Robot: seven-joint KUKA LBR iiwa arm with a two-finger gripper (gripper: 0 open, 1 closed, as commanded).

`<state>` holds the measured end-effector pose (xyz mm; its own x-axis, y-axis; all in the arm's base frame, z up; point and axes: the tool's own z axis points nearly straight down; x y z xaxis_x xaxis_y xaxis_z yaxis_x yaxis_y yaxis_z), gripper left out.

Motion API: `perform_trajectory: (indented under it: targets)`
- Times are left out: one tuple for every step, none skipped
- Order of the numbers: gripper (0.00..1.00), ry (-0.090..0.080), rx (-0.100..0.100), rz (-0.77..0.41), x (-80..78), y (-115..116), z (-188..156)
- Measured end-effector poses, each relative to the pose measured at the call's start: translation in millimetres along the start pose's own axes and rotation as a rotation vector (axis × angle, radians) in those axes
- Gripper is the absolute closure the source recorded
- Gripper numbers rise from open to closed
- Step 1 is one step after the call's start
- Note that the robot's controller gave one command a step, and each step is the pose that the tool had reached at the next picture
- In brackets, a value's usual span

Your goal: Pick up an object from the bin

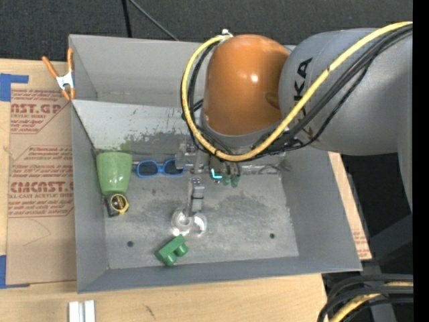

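Furthest to the left of the pincer [196, 210] as the camera sees it, a pale green plastic cup [113, 172] sits by the left wall of the grey metal bin [134, 66]. A small round yellow-and-black object [118, 203] lies just beside its near end. Both are well apart from the pincer and look safe from any knock.

Closer in, blue plastic sunglasses [159, 168] lie to the pincer's left and a little behind it, with their right end close under the wrist hardware. If the arm drifts sideways, that hardware could catch the frame and drag it.

To the left of the pincer and in front of it, a dark green plastic block [172, 251] rests near the front wall. It is just beside the clear glassy piece [188, 224]; whether the two touch cannot be made out.

That clear piece lies directly at the pincer's tip, on its near side, and is most likely the thing to be picked. Whether the pincer is open, closed or already gripping it cannot be told from here. The main risk is the piece itself. It looks smooth, rounded and small, so it may squirt out sideways under a squeeze or slip during a lift. A nudge could also push it into the green block. A descent too far would press the pincer onto the bin floor.

Above and to the right, the arm's orange cover [241, 89] hides much of the wrist.
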<state>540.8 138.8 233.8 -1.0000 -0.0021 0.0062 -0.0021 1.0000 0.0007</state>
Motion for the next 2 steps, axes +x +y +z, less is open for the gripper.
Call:
perform_trajectory:
  targets:
    - [0.00,-0.007,0.002,-0.206,-5.6,-44.6,6.7]
    - [0.00,-0.001,0.001,-0.708,9.4,-16.7,155.8]
